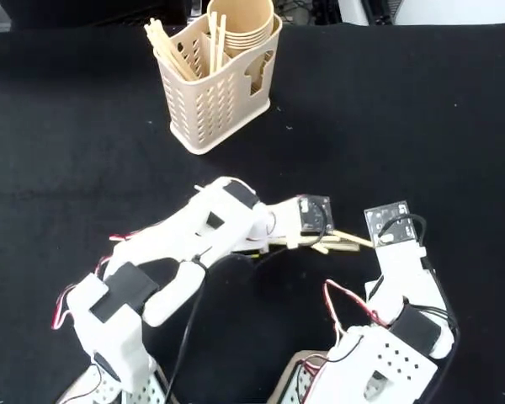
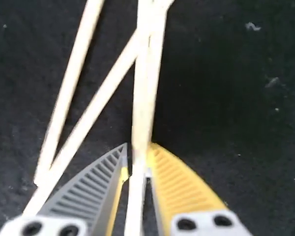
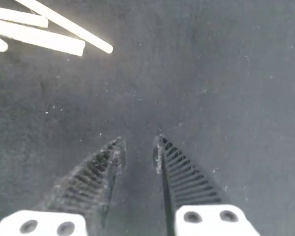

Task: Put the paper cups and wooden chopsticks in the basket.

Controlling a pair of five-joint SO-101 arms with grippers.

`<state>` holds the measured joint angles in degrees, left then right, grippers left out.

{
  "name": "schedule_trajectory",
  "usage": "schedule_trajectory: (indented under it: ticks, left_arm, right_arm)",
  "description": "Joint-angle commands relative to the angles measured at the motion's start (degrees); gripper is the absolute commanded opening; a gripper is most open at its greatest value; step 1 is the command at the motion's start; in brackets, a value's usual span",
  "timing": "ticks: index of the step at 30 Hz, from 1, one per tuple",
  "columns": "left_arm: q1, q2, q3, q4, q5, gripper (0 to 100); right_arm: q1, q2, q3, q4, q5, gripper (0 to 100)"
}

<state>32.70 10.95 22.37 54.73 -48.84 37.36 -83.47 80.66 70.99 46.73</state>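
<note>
Several wooden chopsticks (image 1: 347,241) lie on the black table between the two arms. My left gripper (image 2: 137,147) is closing on two chopsticks side by side, which run straight out between its fingers. Two more loose chopsticks (image 2: 71,93) lie slanted beside them on the cloth. My right gripper (image 3: 138,145) hovers low over bare cloth, slightly open with nothing between its fingers; chopstick ends (image 3: 49,39) lie a short way ahead of it. At the back stands the beige basket (image 1: 210,109), holding stacked paper cups (image 1: 244,25) and several chopsticks (image 1: 170,46).
Black cloth covers the whole table (image 1: 421,109). The left arm (image 1: 210,227) stretches across the middle and the right arm (image 1: 404,261) stands close beside it, so the two wrists nearly meet over the chopsticks.
</note>
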Motion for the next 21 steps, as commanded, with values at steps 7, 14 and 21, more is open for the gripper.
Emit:
schedule_trajectory:
  ticks: [7, 14, 21]
  left_arm:
    - [0.22, -21.98, 15.52, 2.29, -0.18, 3]
    - [-1.98, -37.8, 27.03, 5.71, -0.26, 3]
    - [-4.79, -58.11, 25.8, 18.9, -0.26, 3]
  right_arm:
    - [-1.85, -0.4, -0.75, -0.35, -0.62, 11.0]
    - [-2.11, -0.4, -0.75, -0.35, -2.02, 11.0]
    - [-4.75, -0.04, -0.75, -5.98, -6.33, 11.0]
